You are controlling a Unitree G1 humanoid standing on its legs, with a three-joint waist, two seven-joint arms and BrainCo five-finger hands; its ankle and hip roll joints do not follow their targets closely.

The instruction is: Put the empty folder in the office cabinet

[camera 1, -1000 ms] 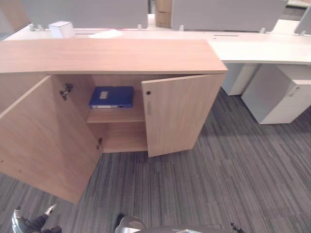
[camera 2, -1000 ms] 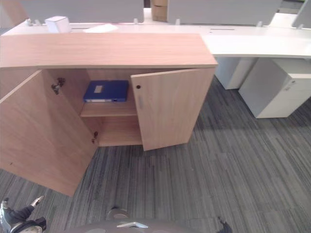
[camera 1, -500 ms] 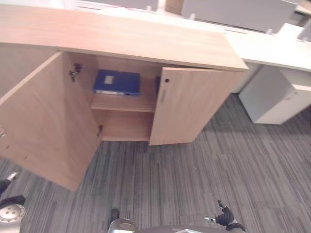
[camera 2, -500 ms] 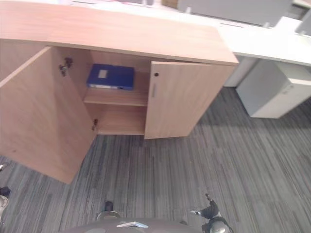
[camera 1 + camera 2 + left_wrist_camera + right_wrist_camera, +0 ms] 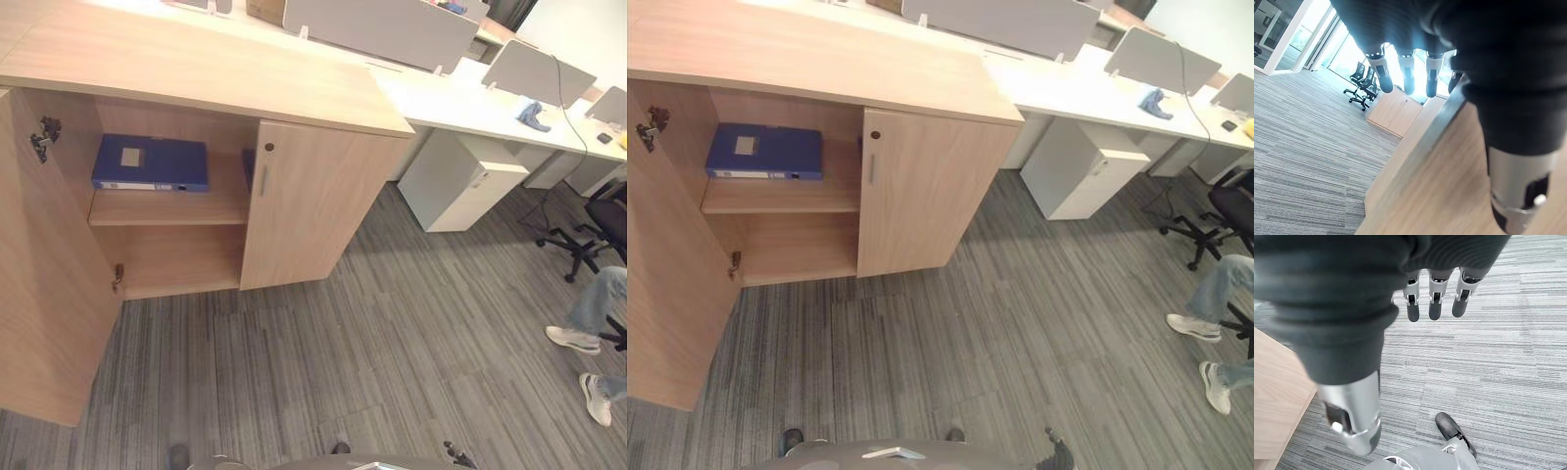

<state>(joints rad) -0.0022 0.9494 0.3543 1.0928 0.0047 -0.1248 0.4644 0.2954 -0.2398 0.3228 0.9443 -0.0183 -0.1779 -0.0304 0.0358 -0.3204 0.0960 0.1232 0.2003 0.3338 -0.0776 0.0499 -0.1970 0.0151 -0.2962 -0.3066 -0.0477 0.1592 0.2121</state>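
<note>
Close to the robot, both hands are empty: the right hand (image 5: 1432, 296) is pointing its straight, relaxed fingers (image 5: 1460, 305) down at the grey striped carpet (image 5: 392, 333), and the left hand (image 5: 1410, 63) is held out level with its fingers just as loose beside the pale wood-grain face of the cabinet's left door (image 5: 44, 313), which is standing wide open. Farther on, the office cabinet (image 5: 196, 73) is showing a flat wooden top and its right door (image 5: 313, 206) nearly closed. Inside, the blue folder (image 5: 149, 163), a flat rectangular box with a pale label, is lying on the upper shelf (image 5: 167, 208). Beyond, white desks (image 5: 470, 103) with grey dividers are standing, and a person's legs (image 5: 593, 323) are showing by a black chair (image 5: 593, 225).
</note>
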